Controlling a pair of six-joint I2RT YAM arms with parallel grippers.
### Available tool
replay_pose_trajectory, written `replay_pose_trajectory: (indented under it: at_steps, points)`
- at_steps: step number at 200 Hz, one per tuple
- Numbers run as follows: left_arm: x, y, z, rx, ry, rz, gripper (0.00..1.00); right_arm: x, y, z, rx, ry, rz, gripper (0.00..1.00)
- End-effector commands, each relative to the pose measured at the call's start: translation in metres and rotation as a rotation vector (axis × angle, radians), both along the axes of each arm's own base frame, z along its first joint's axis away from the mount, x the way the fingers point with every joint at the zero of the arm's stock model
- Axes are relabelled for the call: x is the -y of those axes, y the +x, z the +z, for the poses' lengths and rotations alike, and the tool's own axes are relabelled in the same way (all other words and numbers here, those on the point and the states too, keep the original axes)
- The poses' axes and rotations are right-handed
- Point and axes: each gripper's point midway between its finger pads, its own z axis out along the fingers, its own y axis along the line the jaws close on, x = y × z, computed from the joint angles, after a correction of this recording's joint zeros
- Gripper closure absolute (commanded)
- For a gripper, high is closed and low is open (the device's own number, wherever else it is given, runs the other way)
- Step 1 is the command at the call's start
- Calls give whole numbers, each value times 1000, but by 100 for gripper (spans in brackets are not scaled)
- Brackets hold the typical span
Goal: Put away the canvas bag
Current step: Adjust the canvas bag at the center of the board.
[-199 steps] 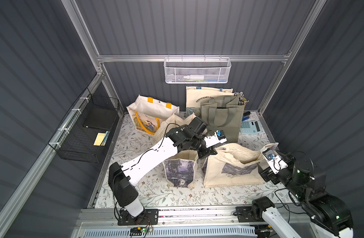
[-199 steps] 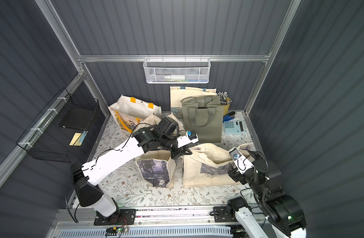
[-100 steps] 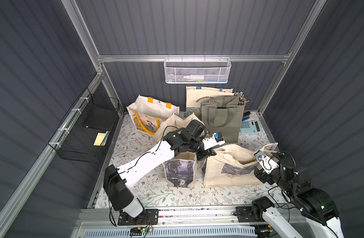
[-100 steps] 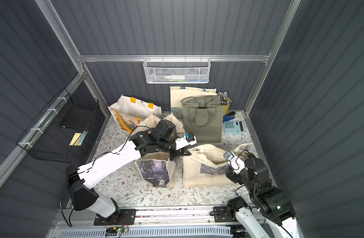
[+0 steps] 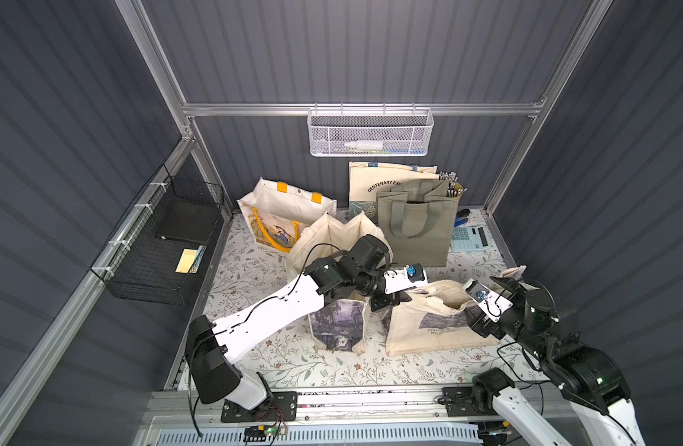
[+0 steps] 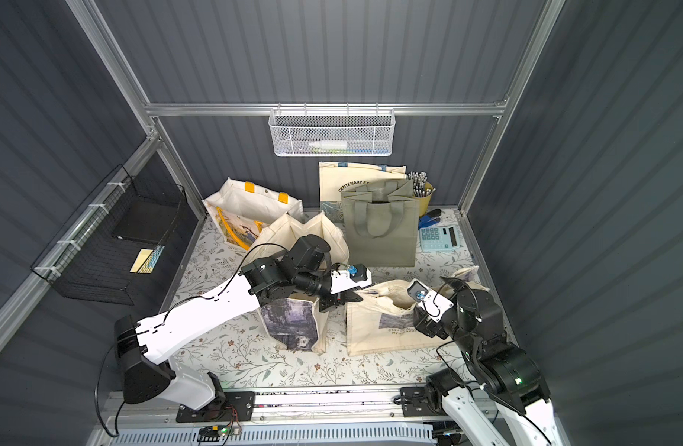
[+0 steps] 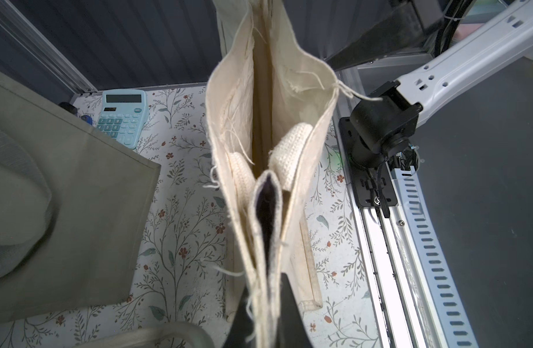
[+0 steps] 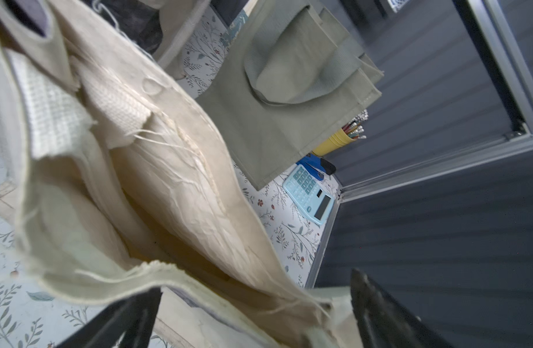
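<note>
Cream canvas bag [image 5: 417, 336], sagging open on the near right of the floral mat [image 5: 247, 278].

The left gripper [image 7: 265, 301] pinches the bag's left rim tight, while the right gripper [image 8: 253, 283] has its jaws spread wide with the right rim between them. Both top views show a faded picture print [image 6: 394, 320] on the bag's near face; both wrist views show the frayed seams and woven straps [image 7: 292, 150] tucked inside.

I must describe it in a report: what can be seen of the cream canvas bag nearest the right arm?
The cream canvas bag looks like raw woven cloth, frayed at its inner seams, with a dark printed picture on one side. It slumps on the floral table, mouth open, webbing handles tucked inside. The left gripper is shut on one rim; the open right gripper straddles the opposite rim.
</note>
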Motion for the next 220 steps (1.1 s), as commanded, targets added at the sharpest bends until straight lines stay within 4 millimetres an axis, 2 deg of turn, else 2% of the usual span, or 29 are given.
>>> replay_pose_trajectory:
  at_steps: [1, 28, 57, 77, 103, 131, 150, 169, 220]
  points:
    - [10, -3, 29, 89, -81, -40, 100, -18, -2, -3, -39, 10, 102, 2]
    - [11, -7, 32, 125, -84, -54, 100, -7, 8, 4, 39, -17, 39, 1]
    - [9, -21, 22, 207, -52, -119, 100, 0, 20, 10, 93, -31, -16, 2]
    - [7, -30, 20, 247, -38, -166, 100, 0, 21, 17, 115, -32, -13, 2]
    - [7, -44, 23, 319, -54, -235, 100, -4, 15, 5, 35, -47, 17, 2]
    - [0, -46, 21, 388, -43, -246, 100, -9, 11, -8, -22, -39, 43, 4]
    - [-4, -48, 17, 411, -26, -262, 100, -10, 6, -21, -94, -51, 55, 9]
    - [-4, -48, 21, 432, -42, -270, 100, -10, 1, -26, -126, -51, 60, 18]
    - [-1, -48, 21, 450, -48, -288, 100, -5, -3, -18, -95, -54, 45, 48]
